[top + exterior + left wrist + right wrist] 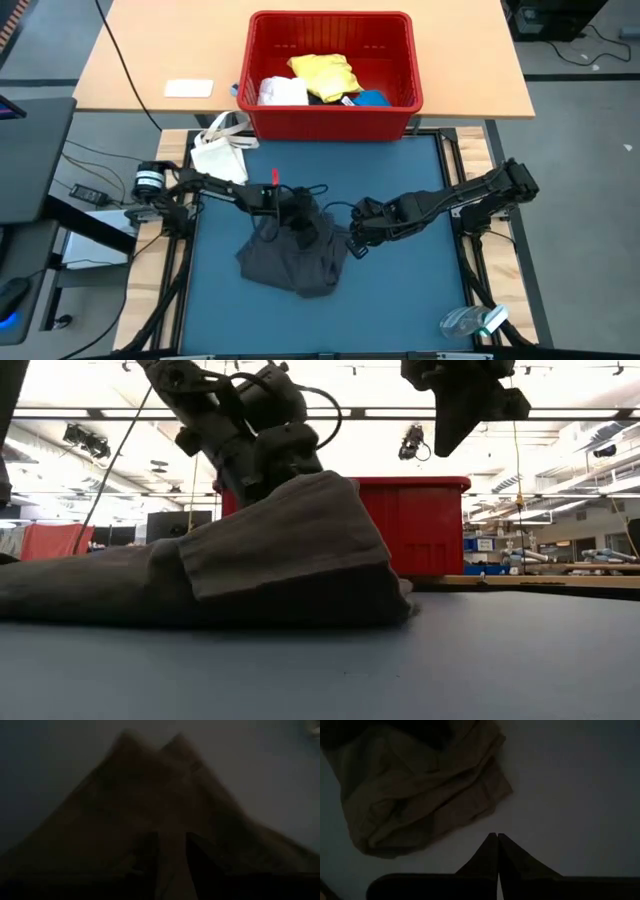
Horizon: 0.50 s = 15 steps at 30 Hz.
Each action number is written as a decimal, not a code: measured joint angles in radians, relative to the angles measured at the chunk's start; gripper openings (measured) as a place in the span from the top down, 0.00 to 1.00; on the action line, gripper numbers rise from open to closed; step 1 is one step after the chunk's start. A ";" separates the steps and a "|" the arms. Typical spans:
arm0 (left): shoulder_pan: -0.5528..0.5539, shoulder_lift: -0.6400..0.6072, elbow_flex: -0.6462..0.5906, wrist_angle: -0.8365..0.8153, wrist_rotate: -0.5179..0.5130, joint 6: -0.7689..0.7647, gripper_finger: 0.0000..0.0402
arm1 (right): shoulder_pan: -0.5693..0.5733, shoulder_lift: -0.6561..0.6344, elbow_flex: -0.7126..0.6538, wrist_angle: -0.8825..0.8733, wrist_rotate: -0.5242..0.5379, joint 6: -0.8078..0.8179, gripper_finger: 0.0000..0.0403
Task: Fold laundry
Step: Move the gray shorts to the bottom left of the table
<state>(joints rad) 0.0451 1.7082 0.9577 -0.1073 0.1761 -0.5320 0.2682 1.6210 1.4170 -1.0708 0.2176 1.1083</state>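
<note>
Cloth is bunching up where the left gripper (300, 222) is pinching the dark grey garment (295, 260), which is lying on the blue mat (410, 280) just before the red basket (332, 80). Beside the garment, the right gripper (352, 245) is hovering with fingers pressed together, holding nothing.

No readable text, label, brand, number or sign anywhere.

**Garment on the mat, basket behind**

The garment (293, 262) lies mid-mat (400, 300), left gripper (300, 222) on its top, right gripper (352, 243) just beside. The basket (330, 125) behind holds more laundry (325, 78); a bag (220, 155) lies to its left.
</note>
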 joint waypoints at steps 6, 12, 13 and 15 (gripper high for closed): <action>-0.020 -0.040 0.001 -0.231 -0.045 0.046 0.75 | -0.005 0.025 0.000 0.000 0.003 -0.038 0.98; -0.125 -0.069 -0.142 -0.267 -0.081 -0.140 0.75 | -0.025 0.036 0.000 0.014 0.045 -0.058 0.98; -0.152 -0.097 -0.175 -0.279 -0.082 -0.192 0.75 | -0.028 0.036 0.000 0.020 0.048 -0.062 0.98; -0.218 -0.174 -0.236 -0.300 -0.081 -0.296 0.75 | -0.030 0.036 0.000 0.031 0.047 -0.081 0.98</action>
<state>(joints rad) -0.1726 1.5339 0.7219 -0.4077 0.0948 -0.8284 0.2386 1.6569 1.4166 -1.0398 0.2646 1.0270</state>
